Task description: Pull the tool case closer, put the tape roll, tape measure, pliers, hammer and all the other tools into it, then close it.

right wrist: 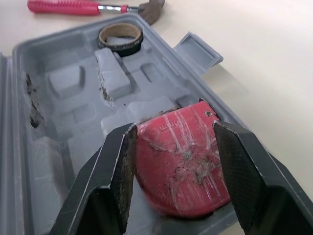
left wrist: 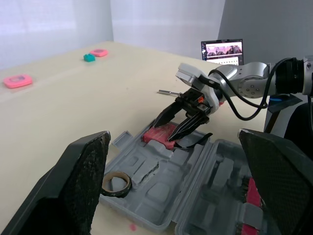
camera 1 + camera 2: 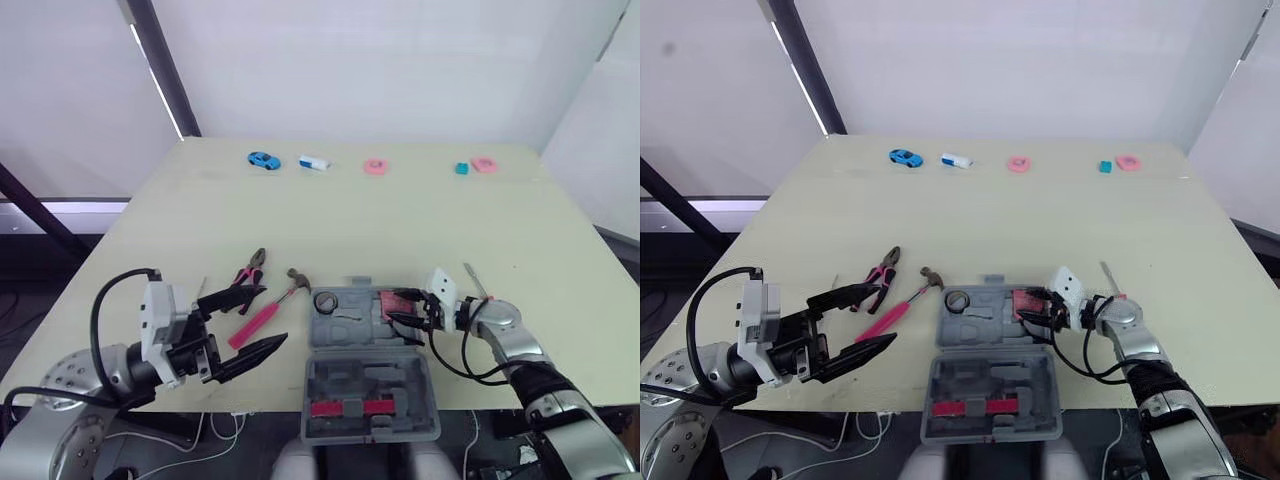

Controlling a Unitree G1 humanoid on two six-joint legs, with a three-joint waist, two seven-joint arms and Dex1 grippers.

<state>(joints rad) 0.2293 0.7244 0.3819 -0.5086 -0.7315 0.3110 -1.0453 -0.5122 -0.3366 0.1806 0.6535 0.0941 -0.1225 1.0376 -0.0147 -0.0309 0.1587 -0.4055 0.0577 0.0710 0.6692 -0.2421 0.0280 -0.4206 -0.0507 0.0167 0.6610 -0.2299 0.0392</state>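
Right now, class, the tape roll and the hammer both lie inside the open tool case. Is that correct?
No. The tape roll lies inside the open tool case, but the hammer lies on the table, left of the case; the left eye view shows it.

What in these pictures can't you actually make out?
Small coloured things at the far edge of the table, eye views: too small to identify.
Thin tool beside the right gripper, eye views: too thin to name.
Tape measure, right wrist view: sides covered by that gripper's fingers.
Tool case, left wrist view: right-hand part partly hidden behind the right finger of the left gripper.
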